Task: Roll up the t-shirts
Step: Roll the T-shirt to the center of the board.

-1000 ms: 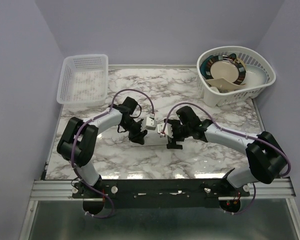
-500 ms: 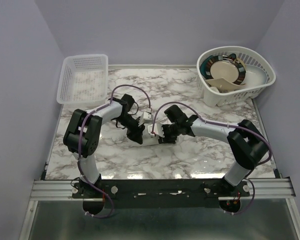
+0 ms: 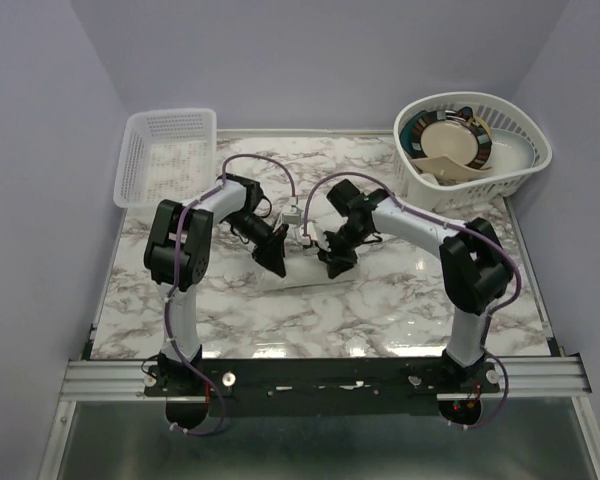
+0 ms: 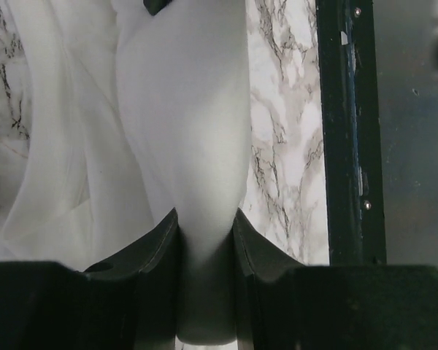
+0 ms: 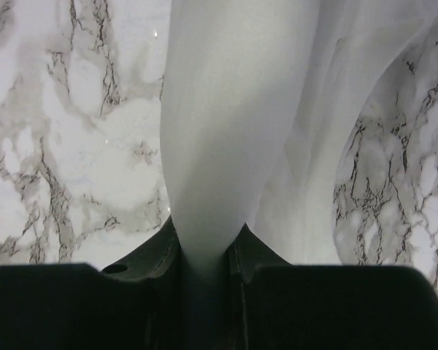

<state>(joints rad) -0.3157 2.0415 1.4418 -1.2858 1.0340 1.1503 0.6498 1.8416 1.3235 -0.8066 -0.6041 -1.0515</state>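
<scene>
A white t-shirt (image 3: pixel 302 272) lies bunched in a narrow strip on the marble table's middle, hard to tell from the pale stone in the top view. My left gripper (image 3: pixel 273 256) is at its left end and my right gripper (image 3: pixel 336 262) at its right end. In the left wrist view the left gripper (image 4: pixel 204 219) is shut on a thick fold of the t-shirt (image 4: pixel 182 109). In the right wrist view the right gripper (image 5: pixel 204 232) is likewise shut on a fold of the t-shirt (image 5: pixel 233 109), with looser cloth spreading to one side. No printed graphic shows.
A white mesh basket (image 3: pixel 167 155) stands at the back left corner. A round white basket (image 3: pixel 500 165) holding plates stands at the back right. The black front rail (image 4: pixel 347 146) runs well in front of the cloth.
My right gripper has closed from wide open onto the cloth. Both grippers have shifted a little toward the back of the table, and both elbows have swung inward.
</scene>
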